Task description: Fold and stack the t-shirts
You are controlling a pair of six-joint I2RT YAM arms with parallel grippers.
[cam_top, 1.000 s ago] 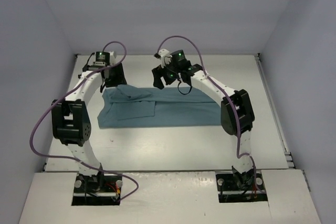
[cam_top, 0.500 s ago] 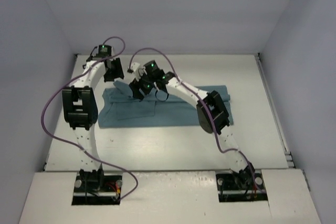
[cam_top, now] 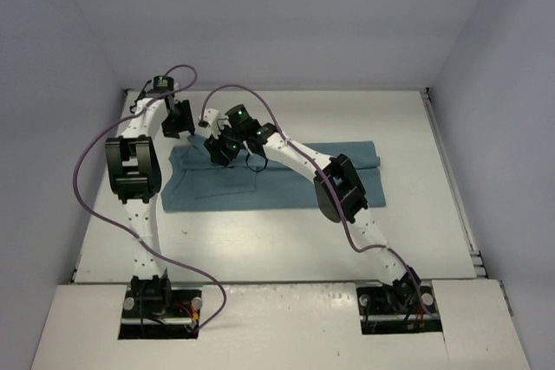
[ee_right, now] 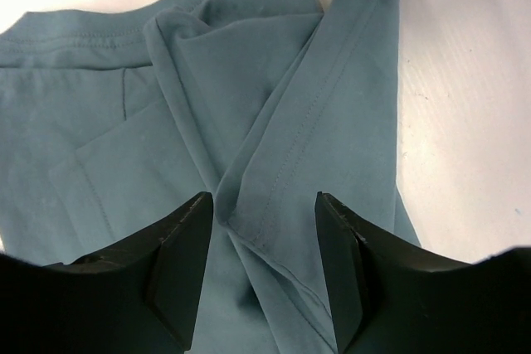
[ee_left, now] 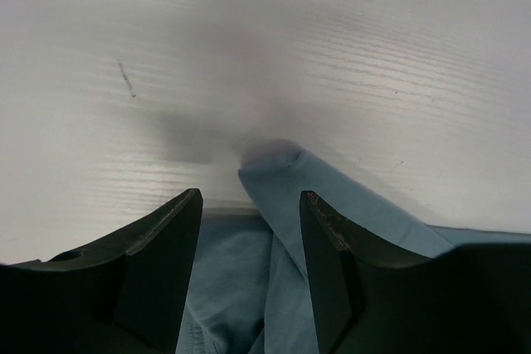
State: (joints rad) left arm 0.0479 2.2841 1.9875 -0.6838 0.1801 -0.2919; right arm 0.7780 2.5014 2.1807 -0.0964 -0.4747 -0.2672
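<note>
One teal t-shirt [cam_top: 260,190] is lying partly folded while the left end effector [ee_left: 249,196] and right end effector [ee_right: 264,198] are hovering agape, empty, at one end of it.

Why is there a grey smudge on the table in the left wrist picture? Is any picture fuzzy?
Left wrist view: that smudge is a soft shadow on the white table, just past the t-shirt; the dark fingers look blurry up close. Right wrist view: the stitching is sharp, but the table glares white. Top view: even light, only faint shadows.
</note>
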